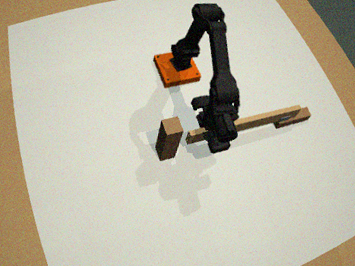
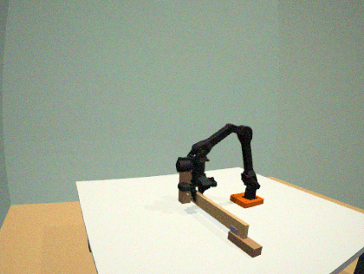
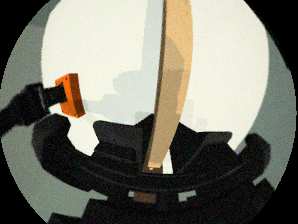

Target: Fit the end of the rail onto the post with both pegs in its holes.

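from above, the arm [image 1: 222, 66] [image 2: 247, 152] [image 3: 20, 107] covers a stretch of the rail [image 1: 265, 123] [image 2: 221, 212] [image 3: 172, 75] and the spot where the fingers [image 1: 217, 146] [image 2: 208, 182] meet it. the exterior view hides the rail's near end behind the fingers, which also block part of the post [image 1: 167, 141] [image 2: 185, 175] [image 3: 145, 197]. the pegs and holes are too small or covered to make out, so i can't tell how they line up. only a grey bit of the bracket [image 1: 284, 119] [image 2: 234, 229] shows. the wrist view crops the rail's far end and the arm, leaving a brown sliver of post. the near edge of the table [image 1: 84, 188] [image 2: 143, 243] [image 3: 100, 50] is cut off in the exterior view.
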Robot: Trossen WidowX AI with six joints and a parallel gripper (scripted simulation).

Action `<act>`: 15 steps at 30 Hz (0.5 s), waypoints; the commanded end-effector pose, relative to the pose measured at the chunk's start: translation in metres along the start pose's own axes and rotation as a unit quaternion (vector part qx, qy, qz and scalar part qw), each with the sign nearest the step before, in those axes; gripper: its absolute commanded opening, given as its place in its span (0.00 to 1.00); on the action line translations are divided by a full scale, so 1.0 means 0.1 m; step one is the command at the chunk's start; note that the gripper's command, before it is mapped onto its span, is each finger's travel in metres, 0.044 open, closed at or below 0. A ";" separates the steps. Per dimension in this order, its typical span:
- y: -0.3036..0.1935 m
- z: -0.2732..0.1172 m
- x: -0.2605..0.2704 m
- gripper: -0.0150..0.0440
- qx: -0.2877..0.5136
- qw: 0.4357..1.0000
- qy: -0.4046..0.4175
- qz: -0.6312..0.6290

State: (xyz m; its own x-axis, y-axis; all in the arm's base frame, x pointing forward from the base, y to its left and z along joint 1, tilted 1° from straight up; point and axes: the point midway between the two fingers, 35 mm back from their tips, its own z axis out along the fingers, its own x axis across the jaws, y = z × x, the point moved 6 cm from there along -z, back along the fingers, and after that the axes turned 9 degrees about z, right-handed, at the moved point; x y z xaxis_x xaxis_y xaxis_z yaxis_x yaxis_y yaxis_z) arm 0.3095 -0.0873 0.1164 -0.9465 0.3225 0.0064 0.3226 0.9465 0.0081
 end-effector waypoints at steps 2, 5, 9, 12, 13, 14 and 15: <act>-0.02 -0.02 -0.02 0.25 0.000 1.000 -0.004 -0.001; -0.03 -0.02 -0.02 0.25 0.000 1.000 -0.004 -0.001; -0.04 -0.01 -0.03 0.25 0.000 1.000 -0.004 -0.001; -0.05 -0.01 -0.03 0.25 0.000 1.000 -0.004 -0.001; -0.05 -0.01 -0.03 0.25 0.000 1.000 -0.004 -0.001; -0.06 -0.01 -0.03 0.25 0.000 1.000 -0.004 -0.001; -0.06 -0.01 -0.03 0.25 0.000 1.000 -0.004 -0.001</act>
State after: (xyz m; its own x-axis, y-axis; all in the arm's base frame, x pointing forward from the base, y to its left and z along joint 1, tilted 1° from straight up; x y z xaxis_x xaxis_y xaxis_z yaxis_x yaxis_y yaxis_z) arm 0.3086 -0.0916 0.1153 -0.9461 0.3237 0.0098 0.3238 0.9461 0.0089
